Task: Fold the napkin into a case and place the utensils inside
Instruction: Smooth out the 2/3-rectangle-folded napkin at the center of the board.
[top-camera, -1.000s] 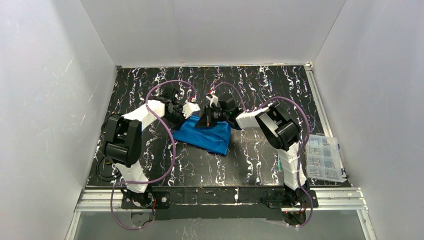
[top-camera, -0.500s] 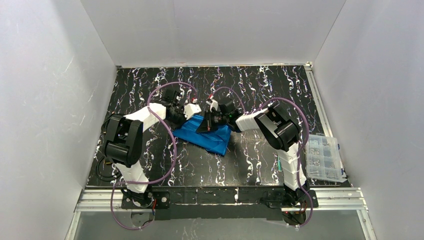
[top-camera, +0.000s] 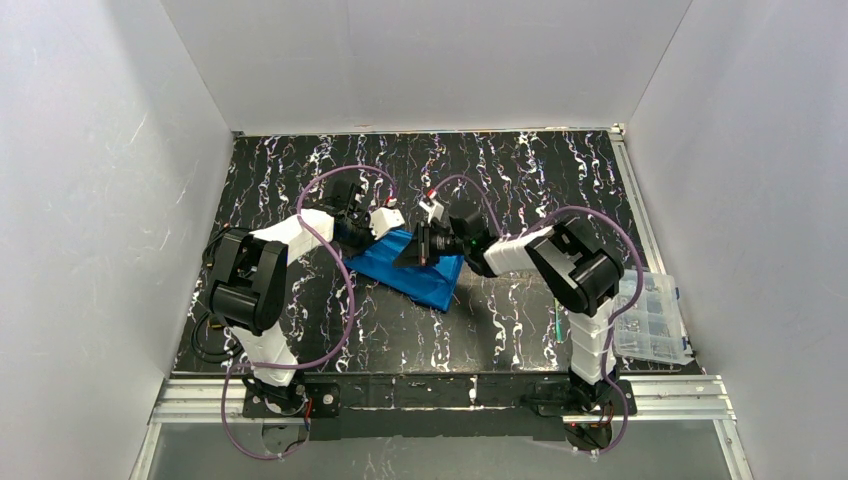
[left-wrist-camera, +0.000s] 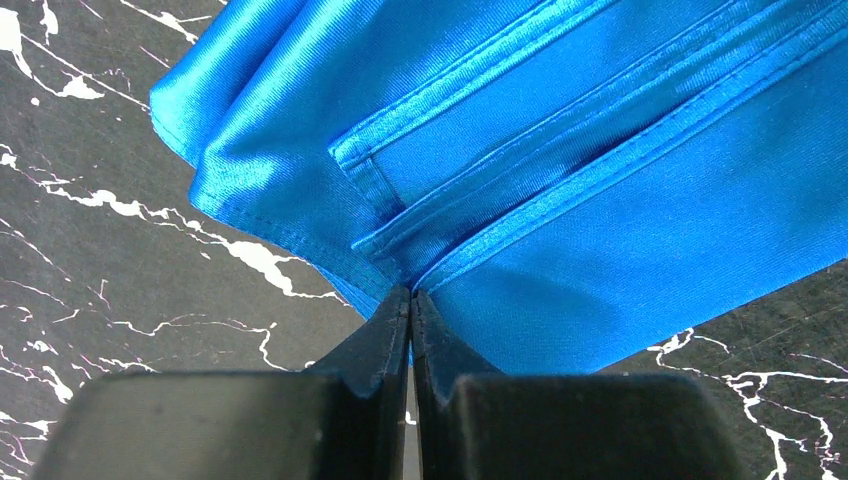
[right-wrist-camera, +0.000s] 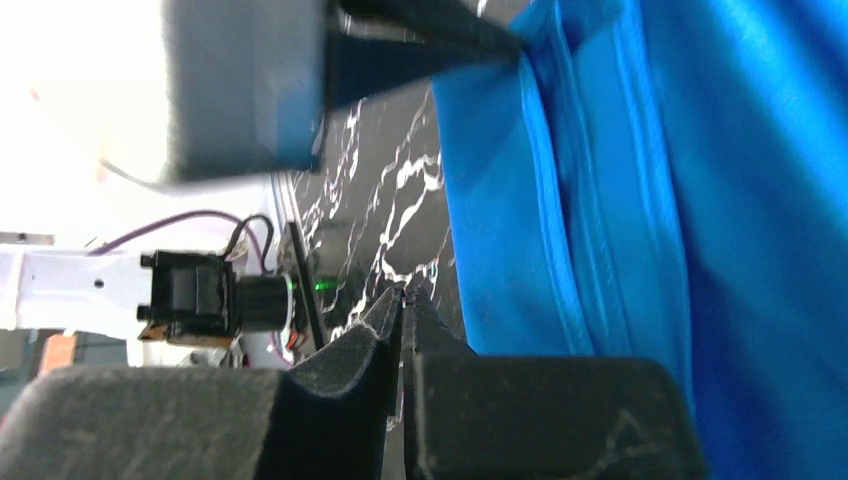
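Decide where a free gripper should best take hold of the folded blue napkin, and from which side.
Probably a hemmed edge, approached low from outside so the jaws straddle the layers. The napkin doesn't lie flat on the table, but its edges offer a pinch; the left gripper grips its edge that way.

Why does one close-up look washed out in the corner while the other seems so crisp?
Right wrist view: the upper left is blown out to white, and the left hand near the lens is soft. Left wrist view: the napkin is sharp, with sheen on its folds. Top view: evenly lit.
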